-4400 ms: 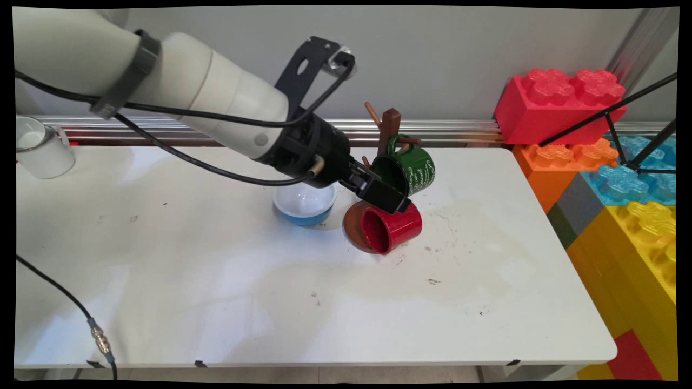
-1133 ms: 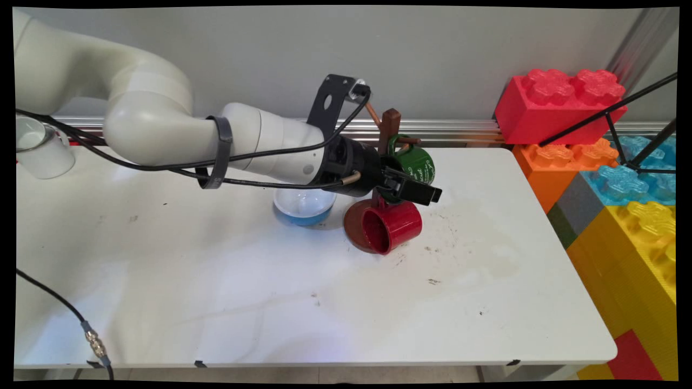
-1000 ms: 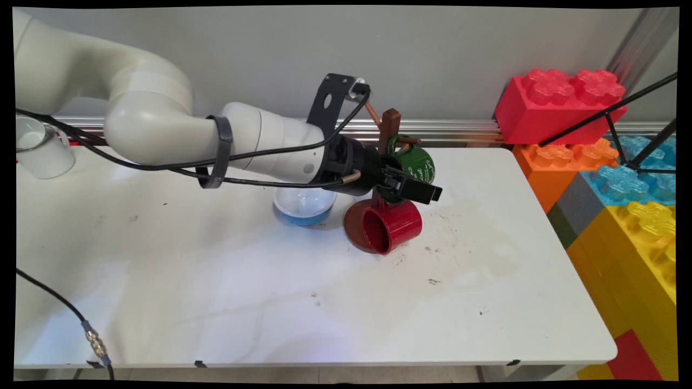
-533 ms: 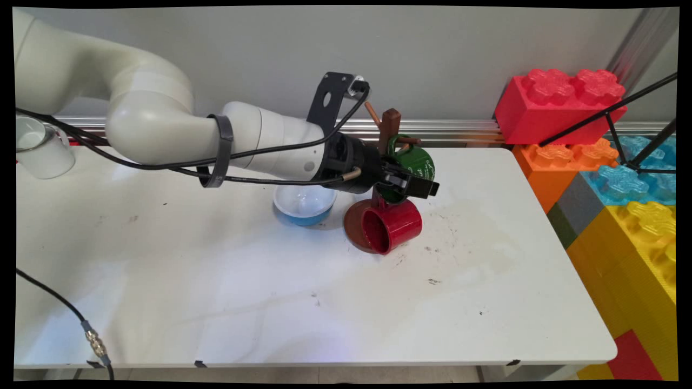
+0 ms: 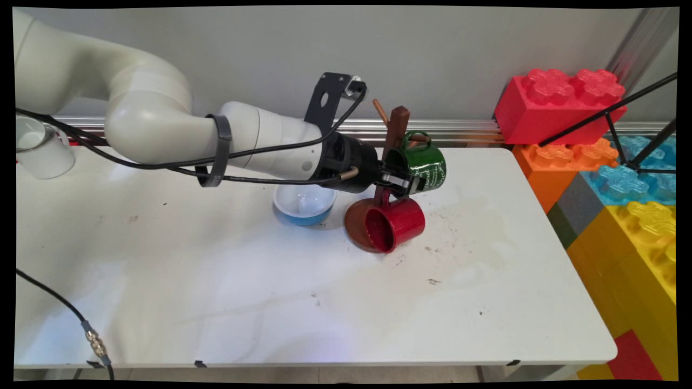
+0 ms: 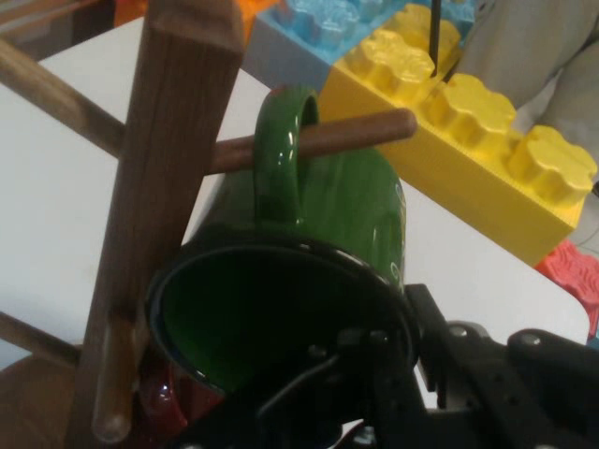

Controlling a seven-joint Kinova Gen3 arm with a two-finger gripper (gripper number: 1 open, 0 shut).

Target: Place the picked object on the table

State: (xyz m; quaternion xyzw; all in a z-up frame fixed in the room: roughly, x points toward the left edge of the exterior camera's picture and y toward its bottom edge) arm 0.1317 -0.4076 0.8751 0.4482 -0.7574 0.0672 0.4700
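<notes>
Main view takes in the white desk point(image 5: 216, 281) and, off its 3 o'clock edge, a wall of large plastic building blocks point(image 5: 621, 189) in red, orange, blue and yellow. The white robot arm point(image 5: 162, 129) reaches across from 9 o'clock, black cables hanging from it, and ends at the brown wooden mug tree point(image 5: 397, 129) that stands toward the desk's 12 o'clock edge and leans to the right. A green enamel mug with white lettering point(image 5: 424, 165) hangs by its handle on one of the tree's pegs. The black two-finger gripper point(image 5: 400, 181) is narrowed onto that mug's lower rim, one finger inside the mouth and one outside, so it has the rim pinched.

Below the green mug a glossy red mug point(image 5: 397, 229) hangs by its handle above the tree's round brown base, mouth toward 7 o'clock. A blue bowl with a white inside point(image 5: 305, 204) sits at 9 o'clock of the base, partly hidden by the wrist. A white cup point(image 5: 40, 148) stands at the far 9 o'clock edge.

Hand view also shows the green handle point(image 6: 281, 150) looped over the peg point(image 6: 346, 136) and the mug's dark green interior; the fingertips there are lost behind the linkage. Only a sliver of the red mug shows at its lower left.
</notes>
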